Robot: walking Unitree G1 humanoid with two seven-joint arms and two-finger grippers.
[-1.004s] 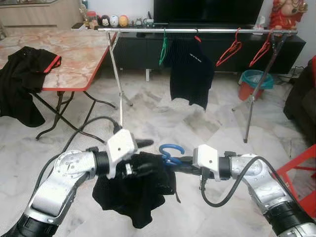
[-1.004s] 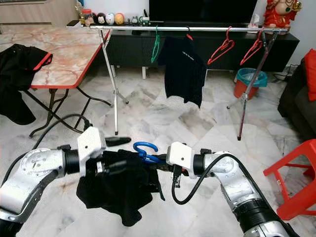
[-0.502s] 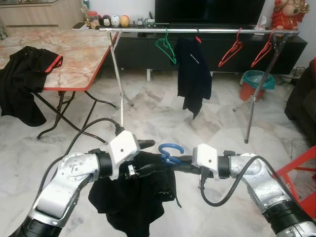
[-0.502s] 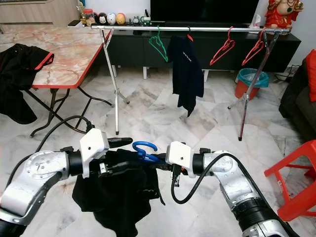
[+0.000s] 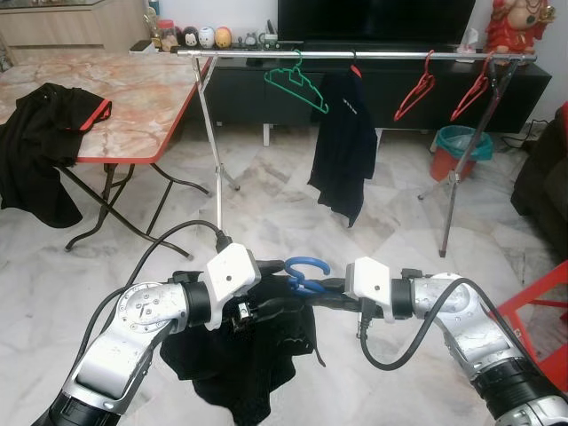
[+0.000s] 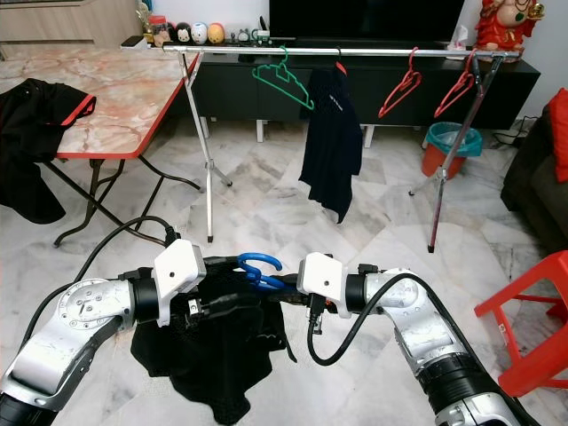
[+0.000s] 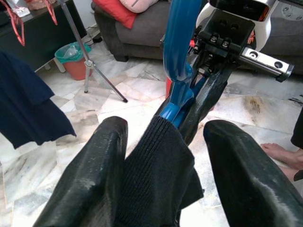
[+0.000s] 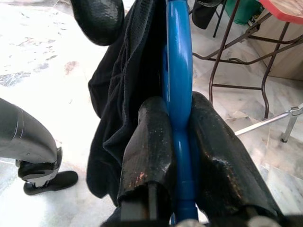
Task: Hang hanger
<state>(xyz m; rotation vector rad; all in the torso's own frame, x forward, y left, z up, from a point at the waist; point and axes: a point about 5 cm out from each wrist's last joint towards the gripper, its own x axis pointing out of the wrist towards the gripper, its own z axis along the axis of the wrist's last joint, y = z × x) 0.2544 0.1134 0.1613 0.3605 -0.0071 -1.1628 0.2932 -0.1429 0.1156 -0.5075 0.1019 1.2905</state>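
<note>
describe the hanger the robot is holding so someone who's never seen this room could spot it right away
Start at the long metal clothes rail in front of the dark TV cabinet, then come down to the marble floor where the robot's two silver arms meet. Between them is the blue hanger, pinched by the right gripper, with a black garment draped from it. The rail's hangers are green or red; this one alone is blue.
</note>
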